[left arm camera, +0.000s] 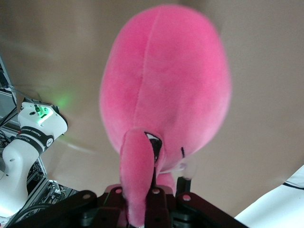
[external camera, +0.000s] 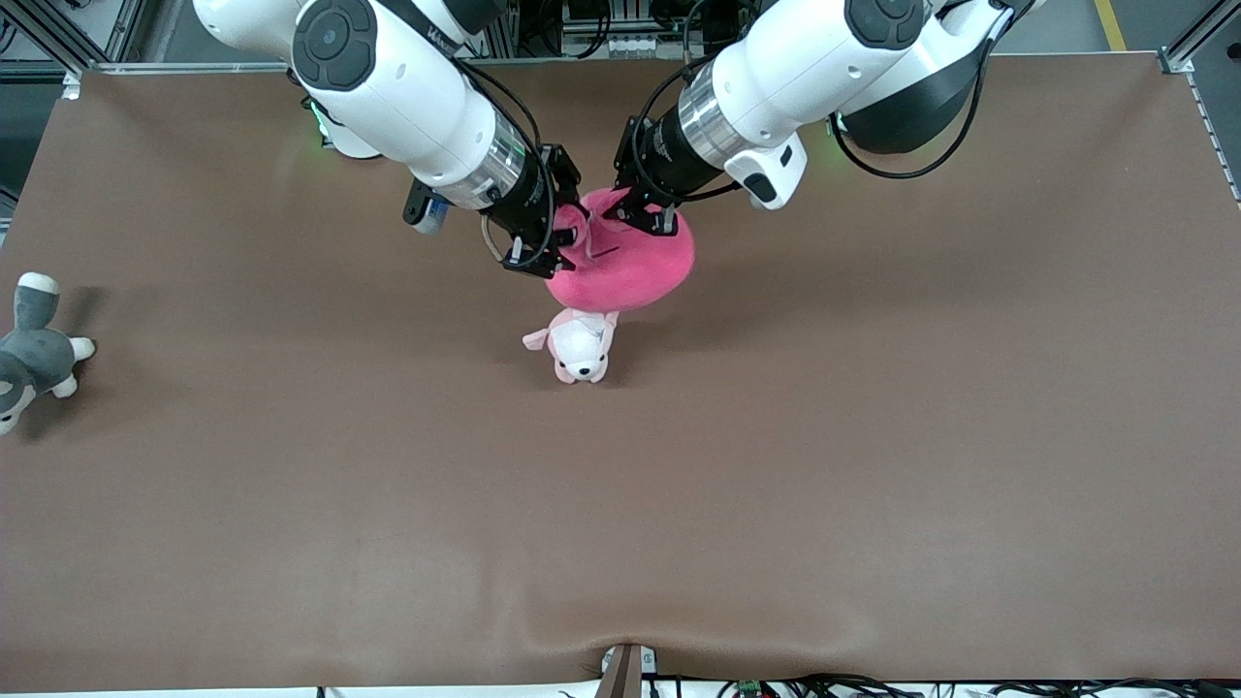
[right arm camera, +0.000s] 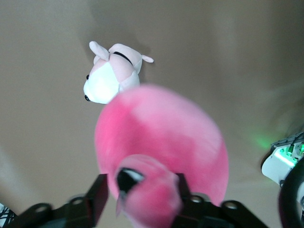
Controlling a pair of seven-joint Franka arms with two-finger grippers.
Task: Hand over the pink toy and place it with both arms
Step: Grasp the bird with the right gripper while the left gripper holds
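hot-pink round plush toy (external camera: 630, 267) aloft | left claw (external camera: 652, 215) clamps one flap | right claw (external camera: 567, 242) closing on another flap | over brown worktop (external camera: 873, 388)

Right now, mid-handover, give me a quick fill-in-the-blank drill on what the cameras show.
1. The pink toy is held by the ____ gripper, and the right gripper is closing on it.
2. The plush under the pink toy, nearer the front camera, is the pale pink-and-white ____.
3. The grey-and-white plush lies toward the ____ arm's end of the table.
4. In the left wrist view, the jaws pinch one of the toy's ____-like flaps.

Missing words: left; dog; right; ear
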